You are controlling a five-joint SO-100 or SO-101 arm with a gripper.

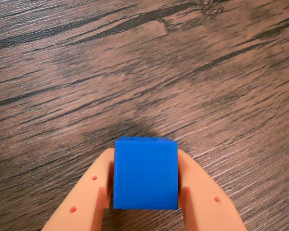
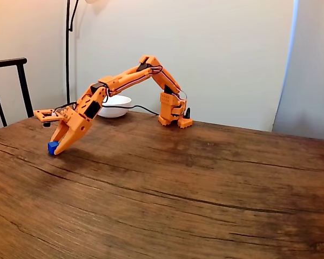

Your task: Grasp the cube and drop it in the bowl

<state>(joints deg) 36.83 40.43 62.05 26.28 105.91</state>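
Observation:
A small bright blue cube [image 1: 145, 175] sits between my two orange fingers, which press against its left and right faces in the wrist view. In the fixed view my gripper [image 2: 55, 149] reaches down to the left part of the wooden table, with the cube [image 2: 52, 147] at its tips, at or just above the tabletop. My gripper [image 1: 145, 158] is shut on the cube. The white bowl [image 2: 116, 106] stands at the back of the table behind my forearm, well away from the cube and partly hidden by the arm.
The arm's base [image 2: 173, 116] stands at the table's far edge, with a black cable running from it toward the bowl. A dark chair [image 2: 8, 81] and a lamp pole [image 2: 68, 48] stand behind the table at the left. Bare wood table [image 2: 194, 194] stretches to the right and front.

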